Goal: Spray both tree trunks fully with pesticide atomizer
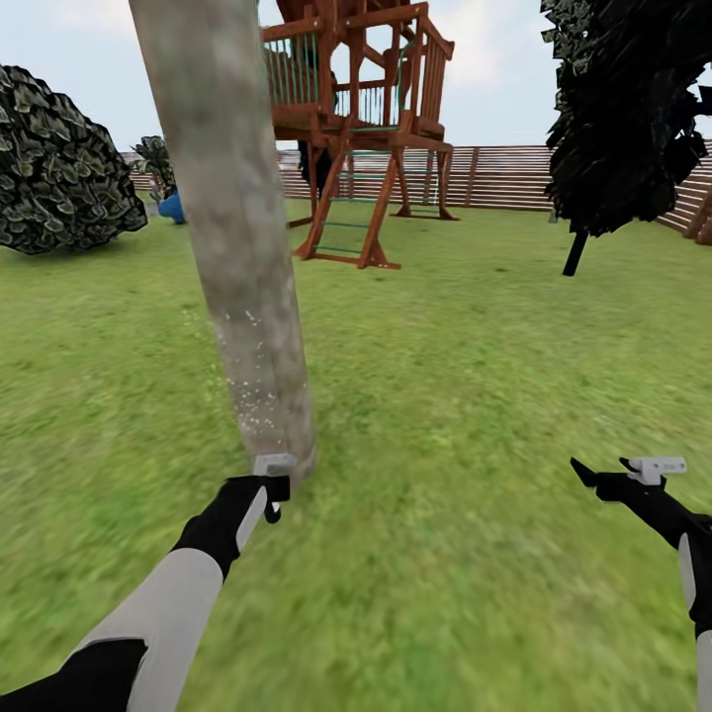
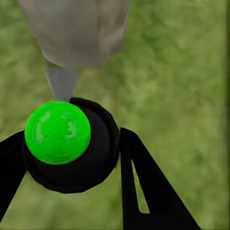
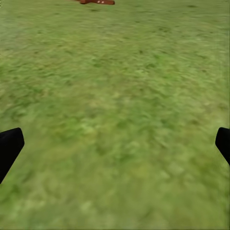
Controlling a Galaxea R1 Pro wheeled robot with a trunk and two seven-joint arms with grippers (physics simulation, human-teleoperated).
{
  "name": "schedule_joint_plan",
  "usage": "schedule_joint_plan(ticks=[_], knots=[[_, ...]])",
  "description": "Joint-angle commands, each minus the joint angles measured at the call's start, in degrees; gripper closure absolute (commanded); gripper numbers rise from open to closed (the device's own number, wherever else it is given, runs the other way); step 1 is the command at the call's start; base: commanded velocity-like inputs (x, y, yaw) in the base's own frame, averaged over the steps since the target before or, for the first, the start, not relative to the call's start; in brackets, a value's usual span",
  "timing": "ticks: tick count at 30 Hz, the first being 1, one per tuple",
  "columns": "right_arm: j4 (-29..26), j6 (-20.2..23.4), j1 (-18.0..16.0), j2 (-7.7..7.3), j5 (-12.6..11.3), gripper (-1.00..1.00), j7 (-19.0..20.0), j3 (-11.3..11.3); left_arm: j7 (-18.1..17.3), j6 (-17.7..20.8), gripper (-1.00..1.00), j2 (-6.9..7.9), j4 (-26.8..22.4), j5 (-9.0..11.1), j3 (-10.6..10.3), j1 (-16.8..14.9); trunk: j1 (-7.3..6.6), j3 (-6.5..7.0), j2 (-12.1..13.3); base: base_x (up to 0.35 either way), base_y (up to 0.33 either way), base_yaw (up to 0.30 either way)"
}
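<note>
One tree's thick, mottled grey-brown trunk [image 1: 237, 247] leans up from the lawn just ahead of my left arm. White pesticide specks [image 1: 252, 396] dot its lower part. My left gripper [image 1: 267, 494] is shut on the pesticide atomizer [image 1: 274, 463], whose whitish-grey head almost touches the trunk's base. In the left wrist view the atomizer [image 2: 62, 139] shows its green dot between the black fingers [image 2: 143, 187], with its grey nozzle aimed at the trunk [image 2: 76, 28]. My right gripper [image 1: 608, 473] hangs open and holds nothing over grass at the right. Its fingertips [image 3: 9, 146] stand far apart.
A red-brown wooden play tower [image 1: 361, 129] stands behind the trunk. A leafy bush [image 1: 59, 168] is far left with a blue object [image 1: 173, 208] beside it. A dark thin-trunked tree [image 1: 633, 119] stands far right. A slatted fence [image 1: 494, 178] closes the back. Lawn [image 1: 445, 396] spreads to the right.
</note>
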Motion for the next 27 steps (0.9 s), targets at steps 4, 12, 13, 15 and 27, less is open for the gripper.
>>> schedule_joint_plan(ticks=[4,12,13,15,27], knots=[[0.01,-0.03,0.00,0.02,0.01,-1.00,-0.01,0.00,0.01,0.00,1.00,-0.05,0.00,0.02,-0.03,0.00,0.00,0.00,0.00,0.148,-0.244,0.231],[0.13,-0.04,0.00,0.10,0.01,-1.00,-0.04,0.02,0.01,0.00,1.00,-0.36,0.07,-0.03,-0.09,0.00,0.00,0.00,0.00,0.110,-0.261,0.276],[0.15,-0.02,0.00,0.10,0.01,-1.00,-0.06,0.01,0.01,0.00,1.00,-0.37,0.08,-0.03,-0.09,0.00,0.00,0.00,0.00,0.054,-0.270,0.277],[0.18,-0.01,0.00,0.13,0.01,-1.00,-0.05,0.03,0.01,0.00,1.00,-0.37,0.08,-0.03,-0.09,0.00,0.00,0.00,0.00,0.017,-0.272,0.276],[0.10,0.00,0.00,0.17,0.01,-1.00,0.01,0.00,-0.07,0.00,1.00,-0.37,0.77,-0.03,-0.09,0.00,0.00,0.00,0.00,0.004,-0.274,0.097]])
